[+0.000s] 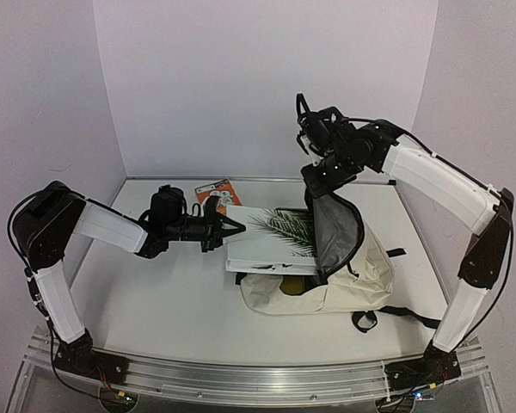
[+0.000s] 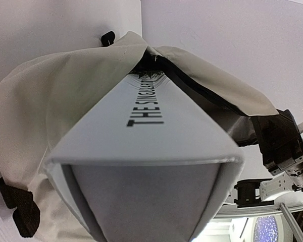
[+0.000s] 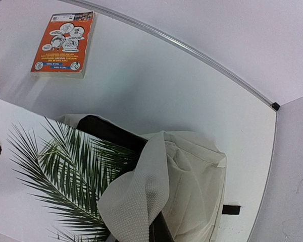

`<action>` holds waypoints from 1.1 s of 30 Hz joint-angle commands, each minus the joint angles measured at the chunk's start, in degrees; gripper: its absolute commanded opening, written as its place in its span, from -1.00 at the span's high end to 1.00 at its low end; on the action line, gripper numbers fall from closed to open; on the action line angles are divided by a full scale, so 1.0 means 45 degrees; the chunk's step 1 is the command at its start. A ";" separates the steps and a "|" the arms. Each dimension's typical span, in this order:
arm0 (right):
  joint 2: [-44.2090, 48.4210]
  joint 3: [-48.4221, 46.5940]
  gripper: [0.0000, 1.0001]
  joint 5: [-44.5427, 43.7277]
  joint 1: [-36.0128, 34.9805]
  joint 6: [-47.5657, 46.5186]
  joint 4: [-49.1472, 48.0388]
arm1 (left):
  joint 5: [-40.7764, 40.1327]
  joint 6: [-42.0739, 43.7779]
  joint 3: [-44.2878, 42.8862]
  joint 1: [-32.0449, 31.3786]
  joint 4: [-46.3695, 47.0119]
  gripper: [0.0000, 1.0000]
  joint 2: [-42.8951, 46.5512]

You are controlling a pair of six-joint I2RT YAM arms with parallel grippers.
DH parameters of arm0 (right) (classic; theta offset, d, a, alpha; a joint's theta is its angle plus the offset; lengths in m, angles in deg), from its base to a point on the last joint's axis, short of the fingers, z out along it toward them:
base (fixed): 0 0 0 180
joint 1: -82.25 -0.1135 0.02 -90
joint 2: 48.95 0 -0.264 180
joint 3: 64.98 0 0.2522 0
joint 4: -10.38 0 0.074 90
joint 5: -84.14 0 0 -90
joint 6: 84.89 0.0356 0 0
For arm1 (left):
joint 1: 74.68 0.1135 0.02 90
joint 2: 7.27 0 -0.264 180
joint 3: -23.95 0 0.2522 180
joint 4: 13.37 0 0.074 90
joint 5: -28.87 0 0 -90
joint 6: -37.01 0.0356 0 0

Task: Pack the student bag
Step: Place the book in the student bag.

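Cream fabric, the student bag (image 1: 365, 271) is lying right of centre on the counter (image 1: 155, 297). Its mouth is gaping leftward, with the jaws of the right arm (image 1: 430, 176) clamping its upper rim and holding it raised. The jaws of the left arm (image 1: 112, 228) are gripping a white palm-leaf book (image 1: 267, 245), its right end sitting inside the mouth. An orange book (image 1: 217, 193) is lying near the far edge.

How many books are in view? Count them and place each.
2. The white palm-leaf book is held by the left end effector, partly inside the student bag; the orange book lies on the table by the back wall. Others may hide inside.
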 commanded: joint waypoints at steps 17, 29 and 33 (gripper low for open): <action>0.0284 -0.1617 1.00 0.1873 -0.0065 0.1988 -0.2791 | -0.2109 0.0374 -0.3578 -0.2399 0.0382 0.72 -0.2886; 0.0045 -0.2380 1.00 0.1840 -0.0781 0.3918 -0.4513 | -0.3602 0.0927 -0.3291 -0.2393 -0.0743 0.70 -0.1301; -0.0516 -0.2725 1.00 0.1159 -0.1137 0.4233 -0.5628 | -0.3754 0.0808 -0.3281 -0.2554 -0.1027 0.69 -0.1462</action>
